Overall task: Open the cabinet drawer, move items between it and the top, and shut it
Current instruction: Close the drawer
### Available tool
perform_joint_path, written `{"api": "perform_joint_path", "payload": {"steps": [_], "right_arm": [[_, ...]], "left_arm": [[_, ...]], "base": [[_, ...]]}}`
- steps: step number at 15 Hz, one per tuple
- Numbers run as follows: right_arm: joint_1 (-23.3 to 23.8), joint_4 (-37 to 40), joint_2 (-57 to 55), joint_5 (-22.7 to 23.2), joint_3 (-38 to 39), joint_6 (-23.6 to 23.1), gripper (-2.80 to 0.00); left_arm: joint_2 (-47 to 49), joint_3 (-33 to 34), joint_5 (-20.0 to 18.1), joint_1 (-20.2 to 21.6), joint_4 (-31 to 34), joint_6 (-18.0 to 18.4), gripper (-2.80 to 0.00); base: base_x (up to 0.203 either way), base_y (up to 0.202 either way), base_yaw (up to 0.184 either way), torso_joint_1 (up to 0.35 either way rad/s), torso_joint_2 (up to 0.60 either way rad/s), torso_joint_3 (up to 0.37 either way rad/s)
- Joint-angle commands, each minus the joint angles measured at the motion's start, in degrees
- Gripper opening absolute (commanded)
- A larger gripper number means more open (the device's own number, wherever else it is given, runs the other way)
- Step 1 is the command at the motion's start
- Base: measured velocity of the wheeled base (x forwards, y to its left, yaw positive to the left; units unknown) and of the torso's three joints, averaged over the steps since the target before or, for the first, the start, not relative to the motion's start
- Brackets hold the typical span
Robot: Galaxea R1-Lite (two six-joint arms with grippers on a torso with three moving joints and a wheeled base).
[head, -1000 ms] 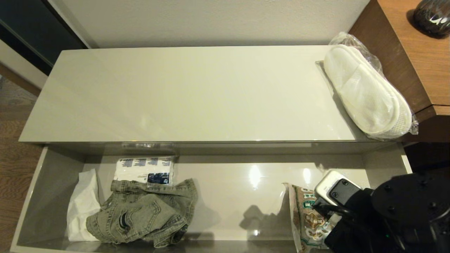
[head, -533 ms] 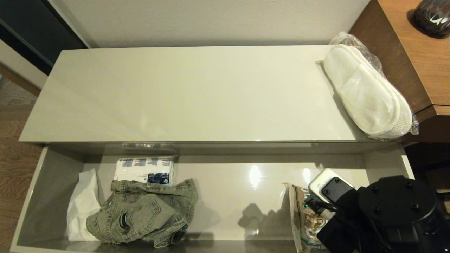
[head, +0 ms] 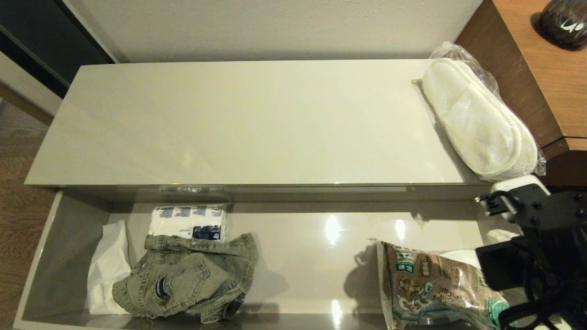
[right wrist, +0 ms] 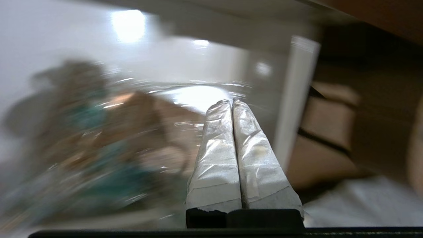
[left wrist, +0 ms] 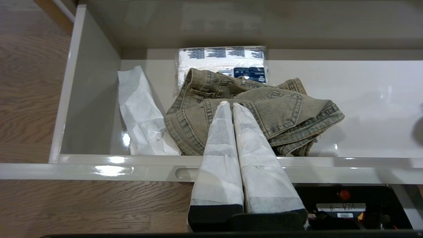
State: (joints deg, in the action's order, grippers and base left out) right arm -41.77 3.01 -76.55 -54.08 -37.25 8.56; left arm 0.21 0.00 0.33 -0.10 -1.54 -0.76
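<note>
The cabinet drawer (head: 41,256) stands pulled out below the top (head: 252,123). The olive-grey denim shorts lie crumpled in the drawer's left part. The clear pack of white slippers (head: 481,123) rests on the right end of the top. My left gripper (left wrist: 230,104) is shut and empty; it hovers in front of the drawer's front rim (left wrist: 99,163) and points at the shorts (left wrist: 257,115). My right gripper (right wrist: 231,101) is shut with nothing in it, over the drawer's right end; in the head view only its arm (head: 536,238) shows.
In the drawer also lie a white-and-blue tissue pack (head: 190,222), crumpled white paper (head: 107,270) and a brown-green snack bag (head: 431,288). A taller brown wood-grain desk (head: 545,68) with a dark vase (head: 564,20) borders the cabinet on the right.
My right arm has swung to the right and toward the cabinet, off the snack bag, which now shows almost whole. The shorts, the slippers and the drawer have not moved.
</note>
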Motion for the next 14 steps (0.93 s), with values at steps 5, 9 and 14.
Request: {"api": "perform_joint_path", "payload": {"steps": [5,9,14], "right_arm": [[23.5,7.0,21.6,-10.4,4.1,1.9,-2.80],[32.4,12.6,41.7,-11.0,4.7,-6.5,-2.80],[35.7,33.0,59.6,-12.3,1.6,-11.3,-2.80]], "left_arm": [[0.0,0.1,0.0,0.0,0.0,0.0,-2.80],[0.0,0.1,0.0,0.0,0.0,0.0,-2.80],[0.0,0.1,0.0,0.0,0.0,0.0,-2.80]], "base": [[0.000,0.000,0.000,0.000,0.00,0.000],[0.000,0.000,0.000,0.000,0.00,0.000],[0.000,0.000,0.000,0.000,0.00,0.000]]}}
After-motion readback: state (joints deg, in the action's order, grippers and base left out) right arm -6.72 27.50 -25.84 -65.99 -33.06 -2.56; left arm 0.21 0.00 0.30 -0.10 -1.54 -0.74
